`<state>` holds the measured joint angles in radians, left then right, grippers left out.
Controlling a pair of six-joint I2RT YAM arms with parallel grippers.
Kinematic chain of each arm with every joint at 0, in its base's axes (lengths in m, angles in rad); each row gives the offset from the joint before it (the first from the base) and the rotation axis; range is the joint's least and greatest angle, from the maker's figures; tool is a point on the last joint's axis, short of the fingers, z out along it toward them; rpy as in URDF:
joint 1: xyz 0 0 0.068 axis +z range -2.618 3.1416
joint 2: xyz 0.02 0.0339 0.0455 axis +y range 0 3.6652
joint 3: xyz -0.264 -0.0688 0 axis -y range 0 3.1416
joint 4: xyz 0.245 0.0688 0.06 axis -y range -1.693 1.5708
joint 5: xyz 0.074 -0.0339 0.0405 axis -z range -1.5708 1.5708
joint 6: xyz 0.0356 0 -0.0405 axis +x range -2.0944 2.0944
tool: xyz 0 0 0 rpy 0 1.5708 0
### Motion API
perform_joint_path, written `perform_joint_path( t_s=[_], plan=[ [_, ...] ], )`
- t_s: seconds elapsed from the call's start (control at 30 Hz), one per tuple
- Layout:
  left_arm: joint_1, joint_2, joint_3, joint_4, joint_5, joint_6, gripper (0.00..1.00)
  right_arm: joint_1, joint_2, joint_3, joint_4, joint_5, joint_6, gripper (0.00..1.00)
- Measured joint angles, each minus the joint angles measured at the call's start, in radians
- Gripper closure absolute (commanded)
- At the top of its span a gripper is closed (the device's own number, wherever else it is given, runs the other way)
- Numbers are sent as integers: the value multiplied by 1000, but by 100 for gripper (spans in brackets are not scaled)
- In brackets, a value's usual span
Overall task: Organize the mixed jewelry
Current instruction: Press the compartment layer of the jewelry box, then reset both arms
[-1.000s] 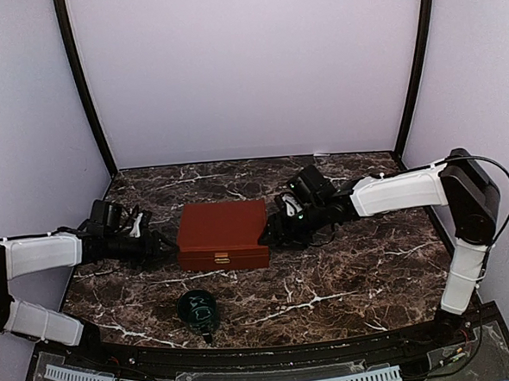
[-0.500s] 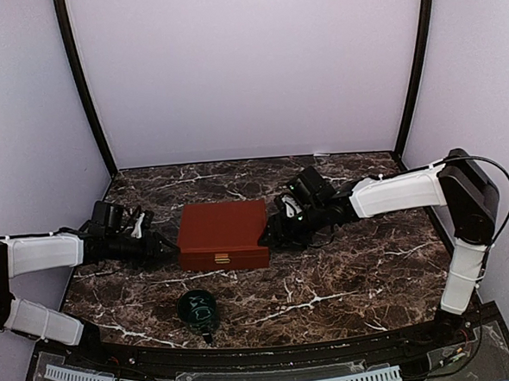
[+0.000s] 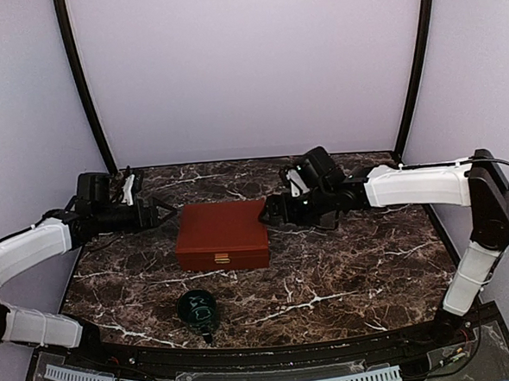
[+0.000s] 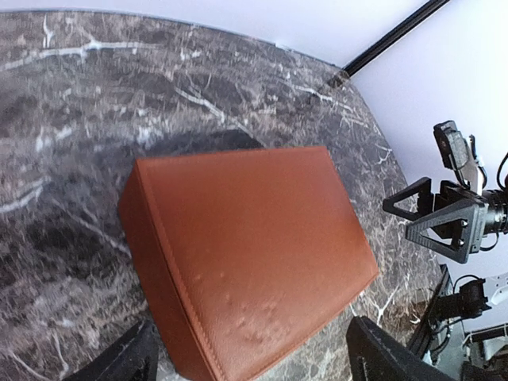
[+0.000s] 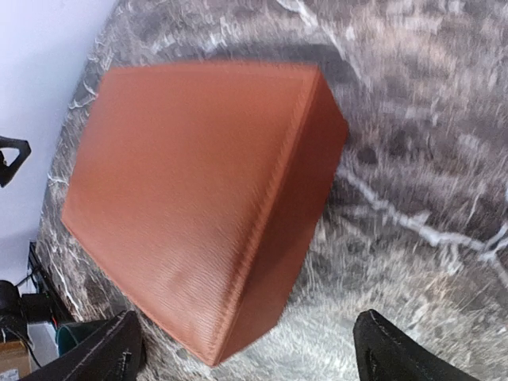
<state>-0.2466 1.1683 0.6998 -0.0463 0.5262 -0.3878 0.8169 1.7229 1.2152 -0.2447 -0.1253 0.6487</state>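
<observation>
A closed brown leather box (image 3: 222, 234) sits mid-table with its gold clasp (image 3: 221, 258) facing the near edge. It also shows in the left wrist view (image 4: 246, 254) and the right wrist view (image 5: 190, 198). The mixed jewelry is hidden; none of it shows anywhere. My left gripper (image 3: 165, 215) is open and empty, just off the box's left far corner, with its fingers spread less wide than the box end (image 4: 254, 361). My right gripper (image 3: 269, 214) is open and empty at the box's right far corner (image 5: 250, 353). Neither gripper touches the box.
A dark green cup (image 3: 197, 307) stands on the dark marble table (image 3: 354, 271) near the front edge, in front of the box; its rim shows in the right wrist view (image 5: 75, 333). Pale walls with black corner posts (image 3: 84, 89) enclose the table.
Both arms have drawn back from the box's sides, moving up and toward the far wall. The left gripper moved most. The box stays closed and in place.
</observation>
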Motion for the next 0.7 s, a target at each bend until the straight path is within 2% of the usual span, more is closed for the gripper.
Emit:
perform_joint_path(
  t_s=[0.17, 0.27, 0.4, 0.57, 0.7],
  plan=[
    [34, 46, 40, 87, -63, 56, 14, -52, -33, 35, 21, 50, -72, 2],
    [102, 100, 41, 131, -107, 87, 14, -136, -51, -5, 69, 71, -107, 2],
    [252, 150, 17, 224, -146, 113, 13, -306, -92, -129, 131, 96, -158, 2],
    [446, 149, -104, 360, -222, 119, 11, -540, -166, -287, 207, 124, -225, 2],
    [473, 105, -238, 467, -344, 145, 11, -744, -301, -441, 322, 145, -273, 2]
  ],
)
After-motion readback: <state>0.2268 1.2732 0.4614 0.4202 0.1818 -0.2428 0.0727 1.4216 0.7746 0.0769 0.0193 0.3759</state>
